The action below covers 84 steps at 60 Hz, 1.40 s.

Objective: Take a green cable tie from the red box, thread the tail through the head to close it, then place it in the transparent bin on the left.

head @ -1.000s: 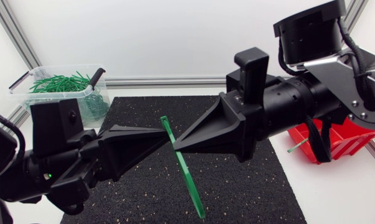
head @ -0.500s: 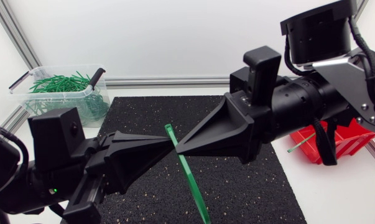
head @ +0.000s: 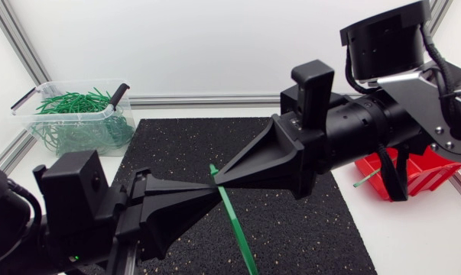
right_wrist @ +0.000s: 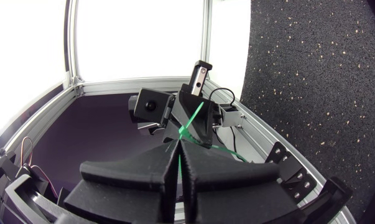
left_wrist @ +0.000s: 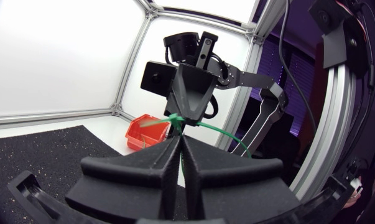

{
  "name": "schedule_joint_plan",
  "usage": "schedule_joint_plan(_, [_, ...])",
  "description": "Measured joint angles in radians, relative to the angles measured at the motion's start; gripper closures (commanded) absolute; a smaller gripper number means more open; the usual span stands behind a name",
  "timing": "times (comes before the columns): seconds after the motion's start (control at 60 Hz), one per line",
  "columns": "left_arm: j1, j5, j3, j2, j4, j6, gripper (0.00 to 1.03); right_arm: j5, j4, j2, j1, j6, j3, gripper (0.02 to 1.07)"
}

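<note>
Tie (head: 234, 225) hung slanted over the mat (head: 291, 229), clamped near its upper end by both the left gripper (head: 213, 189) and the right gripper (head: 216, 177), tips almost meeting. Only the head view showed the bin (head: 73, 116) (green inside); the left wrist view showed the box (left_wrist: 147, 130) beyond.
</note>
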Motion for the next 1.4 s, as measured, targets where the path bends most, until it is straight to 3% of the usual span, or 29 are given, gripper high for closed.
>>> schedule_joint_plan(0.1, [-0.014,-0.027,-0.002,-0.006,-0.019,0.037,0.99,-0.001,-0.001,0.014,0.0,0.0,0.0,1.0])
schedule_joint_plan(0.267, [-0.007,-0.028,-0.002,-0.006,-0.033,0.095,0.99,0.0,-0.002,0.014,0.0,0.0,0.0,0.69])
schedule_joint_plan(0.317, [0.002,-0.024,-0.002,-0.005,-0.039,0.113,0.99,0.0,-0.002,0.012,-0.005,0.0,0.0,0.54])
schedule_joint_plan(0.417, [0.039,0.002,-0.001,-0.005,-0.05,0.142,0.98,0.01,0.002,-0.01,-0.014,0.0,0.0,0.43])
schedule_joint_plan(0.633, [0.103,0.028,-0.001,0.002,-0.1,0.259,0.99,0.01,0.024,-0.053,-0.065,-0.026,0.0,0.43])
schedule_joint_plan(0.933, [0.105,0.008,0.009,0.003,-0.227,0.472,0.99,-0.016,0.032,0.044,-0.142,-0.206,0.002,0.43])
schedule_joint_plan(1.2, [0.105,-0.024,0.062,0.006,-0.324,0.618,0.99,-0.029,0.032,0.126,-0.127,-0.417,0.005,0.44])
schedule_joint_plan(1.317, [0.105,-0.042,0.078,0.024,-0.338,0.664,0.98,-0.042,0.032,0.142,-0.108,-0.509,0.005,0.61])
schedule_joint_plan(1.4, [0.103,-0.052,0.085,0.029,-0.36,0.689,0.98,-0.042,0.032,0.148,-0.09,-0.554,0.005,0.63])
